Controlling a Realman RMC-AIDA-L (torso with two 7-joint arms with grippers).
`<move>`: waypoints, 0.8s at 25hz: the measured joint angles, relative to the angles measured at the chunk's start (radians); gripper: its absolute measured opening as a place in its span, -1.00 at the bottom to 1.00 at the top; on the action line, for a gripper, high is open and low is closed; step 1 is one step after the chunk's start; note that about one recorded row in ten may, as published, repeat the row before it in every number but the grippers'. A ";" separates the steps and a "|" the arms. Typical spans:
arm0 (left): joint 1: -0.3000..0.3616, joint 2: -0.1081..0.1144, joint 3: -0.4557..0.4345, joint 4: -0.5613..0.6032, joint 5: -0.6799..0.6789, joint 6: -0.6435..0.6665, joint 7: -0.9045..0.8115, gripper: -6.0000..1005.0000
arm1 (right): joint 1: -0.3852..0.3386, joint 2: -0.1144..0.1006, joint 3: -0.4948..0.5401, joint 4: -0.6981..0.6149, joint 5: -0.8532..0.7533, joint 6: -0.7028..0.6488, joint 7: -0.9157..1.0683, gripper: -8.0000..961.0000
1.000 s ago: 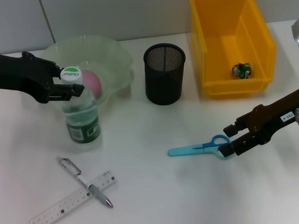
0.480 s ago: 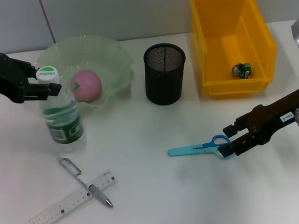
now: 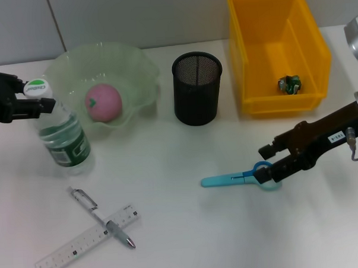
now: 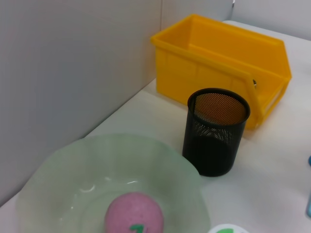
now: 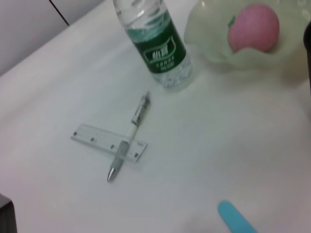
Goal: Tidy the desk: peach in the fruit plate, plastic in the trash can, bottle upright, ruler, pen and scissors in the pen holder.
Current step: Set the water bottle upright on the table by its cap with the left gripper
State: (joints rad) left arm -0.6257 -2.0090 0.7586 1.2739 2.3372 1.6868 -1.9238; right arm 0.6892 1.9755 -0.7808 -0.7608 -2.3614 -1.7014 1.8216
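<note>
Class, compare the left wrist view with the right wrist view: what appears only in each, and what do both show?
Only the left wrist view shows the yellow bin. Only the right wrist view shows the bottle's green label and the pen lying across the ruler. Both show the pink peach in the pale green fruit plate on the white desk, and at least part of the black mesh pen holder and the blue scissors.

My left tool (image 3: pixel 40 104) sits at the far left edge of the head view, arm reaching in level, fingers closed at the bottle's (image 3: pixel 61 134) neck just under the cap. My right tool (image 3: pixel 265 166) reaches in from the right, angled low, its fingertips open over the scissors' (image 3: pixel 237 178) handle end.
</note>
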 joint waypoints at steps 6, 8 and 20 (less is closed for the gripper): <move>0.009 0.005 -0.007 -0.001 0.001 -0.002 0.000 -0.08 | -0.028 0.000 0.001 -0.001 0.072 0.019 -0.056 0.59; 0.009 0.007 -0.015 -0.004 0.001 -0.003 0.000 -0.08 | -0.039 0.003 0.009 0.003 0.093 0.029 -0.085 0.59; 0.016 0.002 -0.025 -0.008 0.001 -0.022 0.000 -0.06 | -0.106 0.043 0.052 0.045 0.182 0.093 -0.267 0.59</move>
State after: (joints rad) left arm -0.6095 -2.0067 0.7331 1.2661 2.3379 1.6649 -1.9235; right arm 0.5829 2.0185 -0.7286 -0.7157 -2.1794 -1.6080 1.5545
